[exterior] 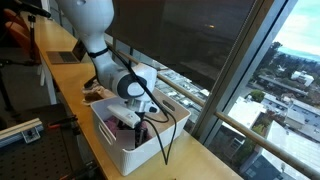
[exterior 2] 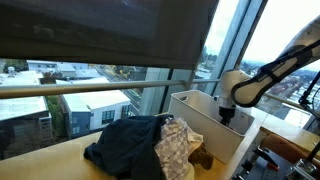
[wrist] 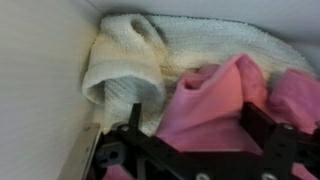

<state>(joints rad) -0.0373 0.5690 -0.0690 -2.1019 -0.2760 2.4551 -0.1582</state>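
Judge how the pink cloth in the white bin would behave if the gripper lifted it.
Probably floppy: the pink cloth lies crumpled in soft folds, so it would drape. Likely light, being thin fabric. It may drag on the white towel it rests against.

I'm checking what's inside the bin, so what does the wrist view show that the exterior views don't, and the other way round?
Only the wrist view: a cream knitted cloth bunched against the inner wall of the white plastic bin, and the tool open wide around crumpled pink fabric. Only the exterior views: a heap of dark navy clothing and a light patterned cloth on the wooden counter, the white robot arm, the tall windows. Both: the bin, the pink fabric in it, the tool lowered into it.
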